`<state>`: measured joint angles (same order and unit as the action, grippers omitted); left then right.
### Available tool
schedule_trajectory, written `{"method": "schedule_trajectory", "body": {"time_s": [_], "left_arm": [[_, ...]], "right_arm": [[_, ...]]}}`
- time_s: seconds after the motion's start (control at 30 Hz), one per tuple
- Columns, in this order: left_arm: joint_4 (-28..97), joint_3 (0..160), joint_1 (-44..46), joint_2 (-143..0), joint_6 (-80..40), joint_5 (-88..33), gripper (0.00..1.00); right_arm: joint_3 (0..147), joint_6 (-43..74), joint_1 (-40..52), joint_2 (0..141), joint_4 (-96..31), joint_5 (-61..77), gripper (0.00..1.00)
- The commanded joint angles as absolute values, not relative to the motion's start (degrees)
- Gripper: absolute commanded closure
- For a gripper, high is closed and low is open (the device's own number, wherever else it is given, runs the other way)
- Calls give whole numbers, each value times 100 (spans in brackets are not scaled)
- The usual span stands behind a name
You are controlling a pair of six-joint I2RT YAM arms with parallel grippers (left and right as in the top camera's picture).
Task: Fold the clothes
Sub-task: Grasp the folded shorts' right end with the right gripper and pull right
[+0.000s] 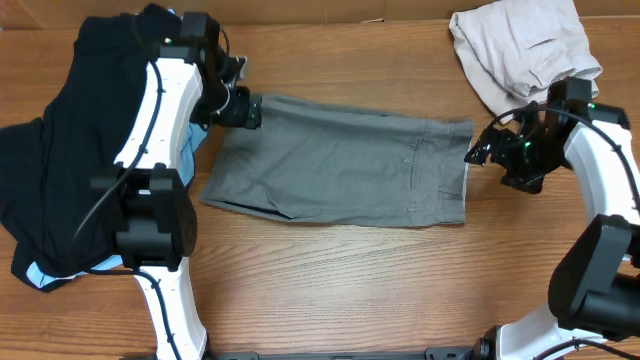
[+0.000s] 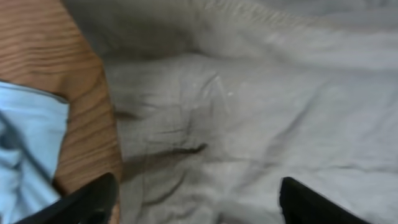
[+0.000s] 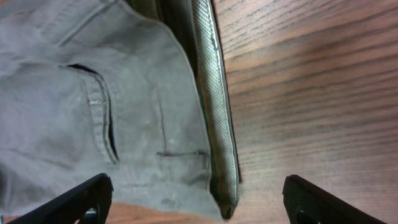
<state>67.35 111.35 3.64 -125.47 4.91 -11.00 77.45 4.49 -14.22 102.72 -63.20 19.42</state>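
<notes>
The mid-grey shorts (image 1: pixel 340 160) lay flat across the middle of the bench (image 1: pixel 350 290), folded lengthwise. Their waist pointed toward the right edge and their leg end toward the left edge.

The left arm (image 1: pixel 160 110) reached over the black garment (image 1: pixel 60 150) to the shorts' left end. Its jaws were open. In the left wrist view the two fingertips (image 2: pixel 93 199) stood far apart above rumpled grey cloth, with nothing pinched between them. Bare wood and a fold of the light-blue piece (image 2: pixel 25 155) showed just beside the left fingertip.

The right arm (image 1: pixel 590 150) came in from the right edge, its jaws at the waist end of the shorts. They were open too. In the right wrist view the fingertips (image 3: pixel 81 199) stood wide apart, one over the grey cloth and the other over bare bench, gripping nothing. Between them ran the pale waistband lining (image 3: pixel 214 106), turned up along the edge. A pocket slit (image 3: pixel 109 134) showed on the grey cloth just beside it.

The black garment was heaped along the left edge, with light-blue cloth showing from under it toward the near left corner. The beige piece (image 1: pixel 525 45) sat bunched at the far right corner, apart from the shorts.
</notes>
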Motion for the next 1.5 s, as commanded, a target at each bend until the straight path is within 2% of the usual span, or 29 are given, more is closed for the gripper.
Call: {"method": "schedule_trajectory", "body": {"time_s": [0.0,0.07,0.17,0.3,0.53,0.77,1.13,1.47], "left_arm": [[6431,10698,338,-12591,576,-1245,32],[6222,10512,338,-12591,576,-1319,58],[6010,10328,338,-12591,576,-1341,78],[5927,10232,336,-12602,580,-1328,90],[5872,10141,290,-12628,554,-1022,95],[5537,9546,248,-12628,458,-840,96],[5076,9015,220,-12628,250,-843,96],[4941,9015,215,-12628,58,-843,96]], "right_arm": [[7378,464,-1422,10224,-5953,2147,9],[7170,467,-1422,10224,-5693,2255,9],[6834,467,-1420,10224,-5266,2416,10],[6383,467,-1422,10224,-4786,2429,9],[5981,469,-1422,10226,-4167,2434,3],[5961,471,-1409,10228,-4032,2738,3],[5933,1035,-1186,10296,-3793,2692,14],[5892,1874,-628,10311,-3614,980,20]]}}
